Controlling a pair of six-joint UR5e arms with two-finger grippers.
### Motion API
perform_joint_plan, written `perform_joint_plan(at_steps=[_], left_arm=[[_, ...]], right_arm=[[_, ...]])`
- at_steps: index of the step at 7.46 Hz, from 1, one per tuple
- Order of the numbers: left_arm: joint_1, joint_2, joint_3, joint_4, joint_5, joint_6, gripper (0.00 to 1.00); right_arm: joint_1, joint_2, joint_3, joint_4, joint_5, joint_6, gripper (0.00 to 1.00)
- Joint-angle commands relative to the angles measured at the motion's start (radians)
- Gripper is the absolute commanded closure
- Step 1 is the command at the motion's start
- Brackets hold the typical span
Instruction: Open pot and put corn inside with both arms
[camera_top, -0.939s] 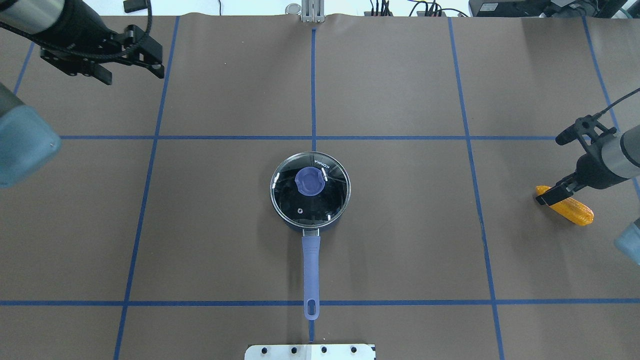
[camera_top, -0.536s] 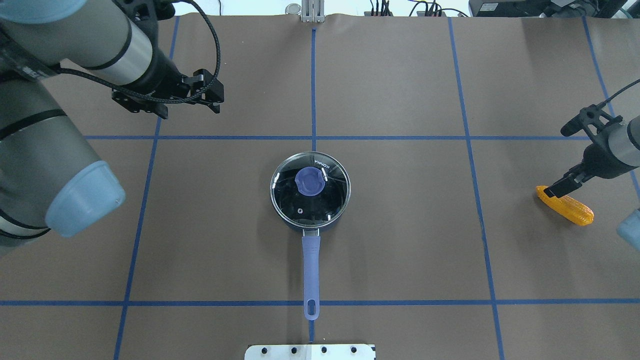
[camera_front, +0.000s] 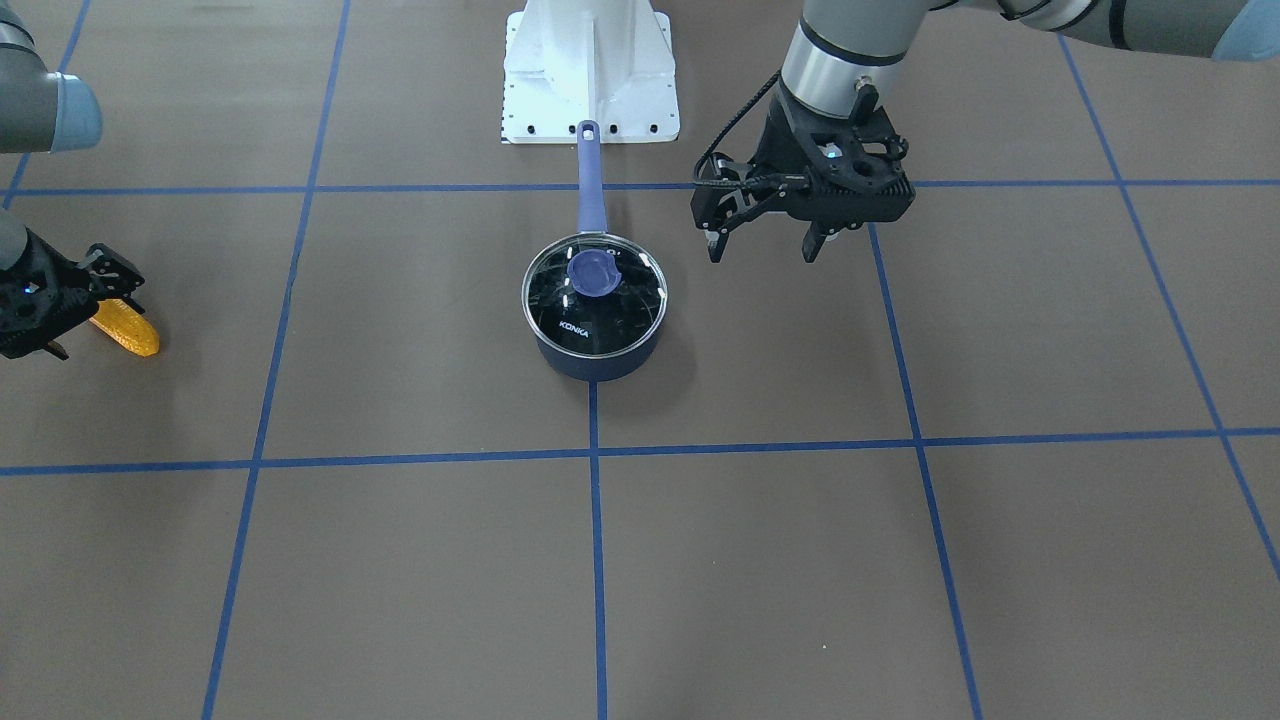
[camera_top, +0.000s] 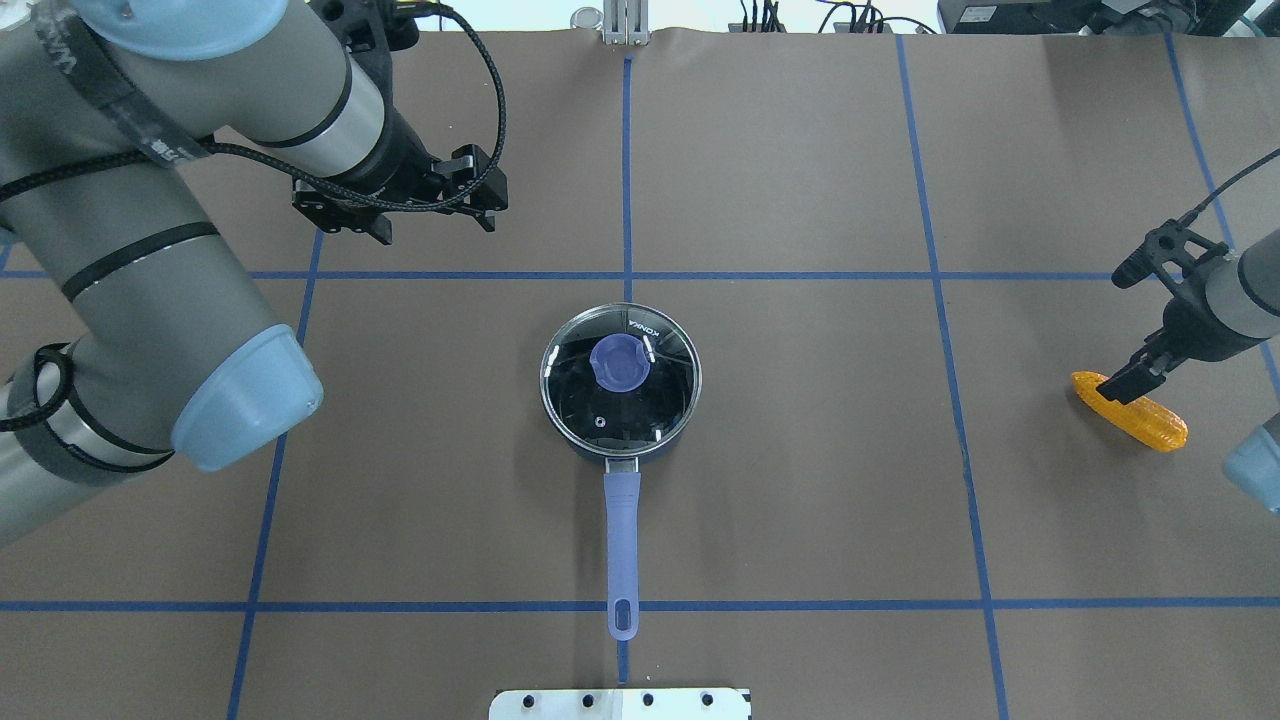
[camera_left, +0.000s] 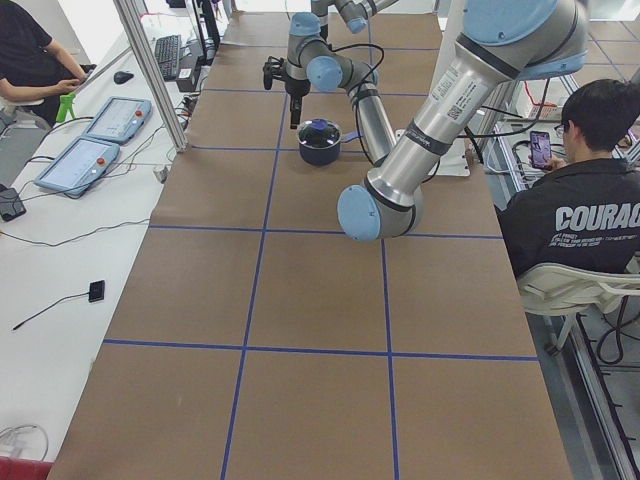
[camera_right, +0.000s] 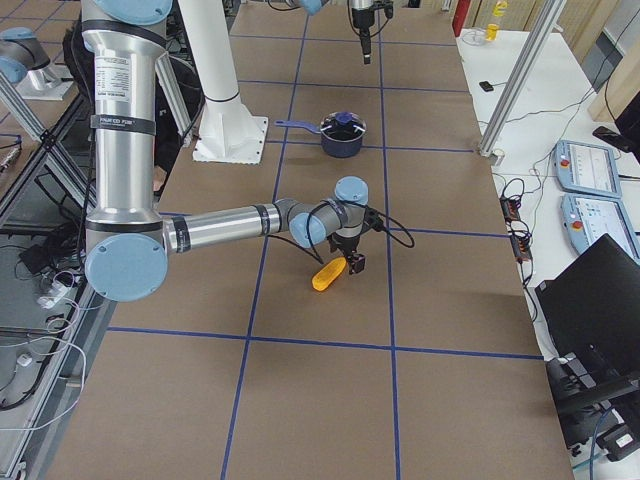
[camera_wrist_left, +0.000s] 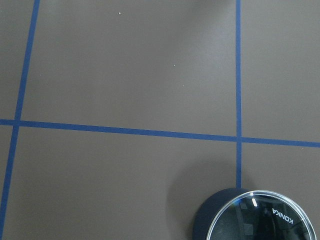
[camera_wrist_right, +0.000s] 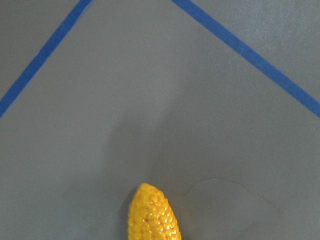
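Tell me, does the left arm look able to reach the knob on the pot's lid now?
Probably yes. The left end effector hangs open, off to the side of the pot, and nothing stands between it and the knob on the lid.

Open table (camera_top: 800, 450) surrounds the pot (camera_front: 598, 362); lid (camera_top: 600, 395) seems reachable from above.

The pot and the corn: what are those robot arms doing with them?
The job is to open the pot and drop the corn inside. Right now the glass lid is on the pot. The left gripper hovers off to one side of the pot with its fingers spread open and nothing in them. The right gripper hovers open just above one end of the corn, which lies on the table. It hasn't squeezed the corn yet.
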Motion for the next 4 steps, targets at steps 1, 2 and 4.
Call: perform_joint_plan(at_steps=[1, 2, 4], left_arm=[[0.004, -0.069, 0.076, -0.006, 0.000, -0.022, 0.03], [0.008, -0.094, 0.103, -0.008, 0.000, -0.039, 0.03], [0.008, -0.105, 0.110, -0.008, 0.000, -0.041, 0.03]], right_arm=[[-0.019, 0.009, -0.009, -0.001, -0.018, -0.001, 0.00], [-0.022, 0.009, -0.014, 0.001, -0.020, -0.001, 0.00], [-0.024, -0.007, -0.012, 0.002, -0.021, -0.004, 0.01]])
